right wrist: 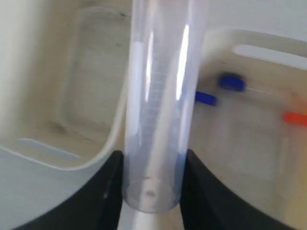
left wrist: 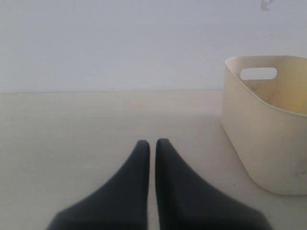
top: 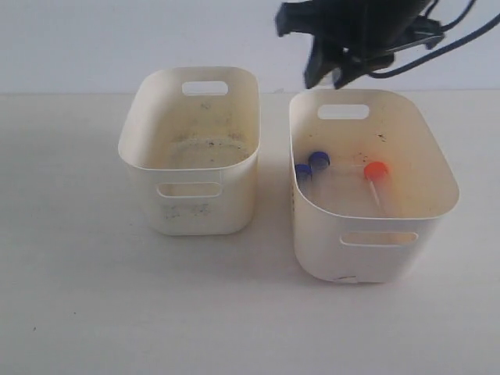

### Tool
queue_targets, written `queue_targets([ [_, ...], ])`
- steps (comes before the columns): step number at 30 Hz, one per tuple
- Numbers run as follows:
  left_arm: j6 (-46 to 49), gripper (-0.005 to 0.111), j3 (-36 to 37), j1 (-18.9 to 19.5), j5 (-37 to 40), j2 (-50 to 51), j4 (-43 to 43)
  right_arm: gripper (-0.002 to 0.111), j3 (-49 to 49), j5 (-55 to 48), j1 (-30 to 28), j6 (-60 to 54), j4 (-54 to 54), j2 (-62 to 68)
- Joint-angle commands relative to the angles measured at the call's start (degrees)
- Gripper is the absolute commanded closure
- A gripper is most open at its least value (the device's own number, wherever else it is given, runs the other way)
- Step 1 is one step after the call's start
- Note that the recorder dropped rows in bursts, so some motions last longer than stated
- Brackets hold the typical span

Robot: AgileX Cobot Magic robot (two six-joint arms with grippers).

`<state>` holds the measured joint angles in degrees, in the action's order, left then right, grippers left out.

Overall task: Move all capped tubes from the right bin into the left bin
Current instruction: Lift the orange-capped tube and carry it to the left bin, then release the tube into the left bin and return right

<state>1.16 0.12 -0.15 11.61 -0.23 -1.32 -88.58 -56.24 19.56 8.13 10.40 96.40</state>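
While the right gripper [right wrist: 152, 191] clamps a clear tube [right wrist: 158, 96] over the right bin's [top: 437, 168] rim, three capped tubes [top: 376, 170] lie inside.
Left gripper [left wrist: 152, 146], fingers together, hovers near the left bin [left wrist: 268, 143].

Pale cream tabletop [top: 78, 312], matte and smooth, filling the lower two thirds of the exterior view and running back to a straight, level line. Behind it, plain white wall [top: 117, 39] with a faint bluish cast, bare and evenly lit. Soft, diffuse light with no hard glare; only pale, blurred grey shadows lying on the surface near the middle. Same cream surface and blank wall in the left wrist view, meeting at a level seam, with a small grey mark [left wrist: 265, 5] high up.
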Motion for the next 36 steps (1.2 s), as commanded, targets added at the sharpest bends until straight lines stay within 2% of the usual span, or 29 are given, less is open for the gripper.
queue_targets([
  [1, -0.24, 0.103, -0.12, -0.41, -0.71, 0.23, -0.19, 0.108, -0.14, 11.08, 6.34, -1.31, 4.34, 2.30],
  [9, -0.24, 0.103, -0.12, -0.41, -0.71, 0.23, -0.19, 0.107, -0.14, 24.74, 12.38, -1.19, 5.35, 10.10],
  [11, -0.24, 0.103, -0.12, -0.41, -0.71, 0.23, -0.19, 0.101, -0.14, 25.56, 12.39, -1.19, 5.35, 11.78],
  [13, -0.24, 0.103, -0.12, -0.41, -0.71, 0.23, -0.19, 0.086, -0.14, 25.57, 12.39, -1.19, 5.35, 13.05],
  [17, -0.24, 0.103, -0.12, -0.41, -0.71, 0.23, -0.19, 0.045, -0.14, 26.64, 12.39, -1.19, 5.50, 13.58],
  [18, -0.24, 0.103, -0.12, -0.41, -0.71, 0.23, -0.19, 0.038, -0.14, 27.03, 12.39, -1.19, 5.61, 13.58],
  [19, -0.24, 0.103, -0.12, -0.41, -0.71, 0.23, -0.19, 0.037, -0.14, 27.32, 12.39, -1.19, 5.61, 13.43],
  [22, -0.24, 0.103, -0.12, -0.41, -0.71, 0.23, -0.19, 0.041, -0.14, 27.15, 12.39, -1.19, 5.61, 13.33],
  [27, -0.24, 0.103, -0.12, -0.41, -0.71, 0.23, -0.19, 0.060, -0.14, 26.52, 12.27, -1.19, 4.28, 9.93],
  [29, -0.24, 0.103, -0.12, -0.41, -0.71, 0.23, -0.19, 0.072, -0.14, 25.57, 12.27, -1.19, -0.04, 7.16],
  [31, -0.24, 0.103, -0.12, -0.41, -0.71, 0.23, -0.19, 0.089, -0.14, 23.36, 12.02, -0.59, -6.47, 4.27],
  [33, -0.24, 0.103, -0.12, -0.41, -0.71, 0.23, -0.19, 0.108, -0.14, 20.25, 10.69, 0.83, -8.54, 2.10],
  [36, -0.24, 0.103, -0.12, -0.41, -0.71, 0.23, -0.19, 0.108, -0.04, 13.33, 6.03, 2.15, -8.65, 0.25],
])
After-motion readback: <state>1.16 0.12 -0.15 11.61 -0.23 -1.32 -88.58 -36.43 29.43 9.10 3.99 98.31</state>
